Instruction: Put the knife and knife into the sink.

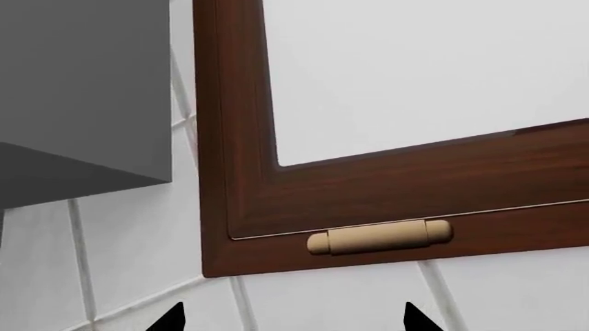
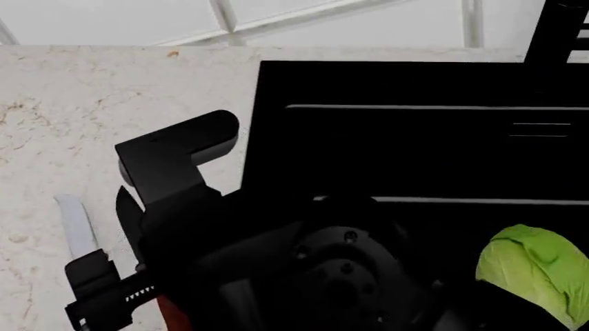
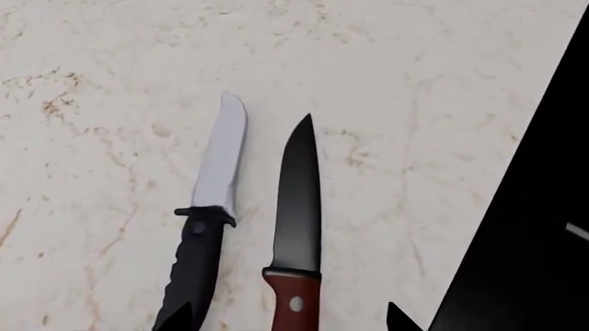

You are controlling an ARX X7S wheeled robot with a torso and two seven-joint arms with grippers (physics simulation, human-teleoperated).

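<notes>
Two knives lie side by side on the marble counter. One has a silver blade and a black handle (image 3: 210, 207); the other has a black blade and a red handle (image 3: 299, 207). My right gripper (image 3: 290, 321) hangs open just above them, with the red handle between its fingertips and the black handle under one tip. In the head view my right arm (image 2: 175, 158) covers most of the black-bladed knife (image 2: 129, 214); the silver-bladed knife (image 2: 76, 227) shows beside it. The black sink (image 2: 405, 83) lies right of the knives. My left gripper (image 1: 294, 321) is open, raised toward a wall cabinet.
A green leafy lump (image 2: 534, 269) lies in the sink's near right part. The sink's black edge (image 3: 534, 241) runs close beside the red-handled knife. A brown-framed cabinet door (image 1: 368, 200) with a tan handle (image 1: 379, 236) and a grey box (image 1: 83, 96) face the left wrist.
</notes>
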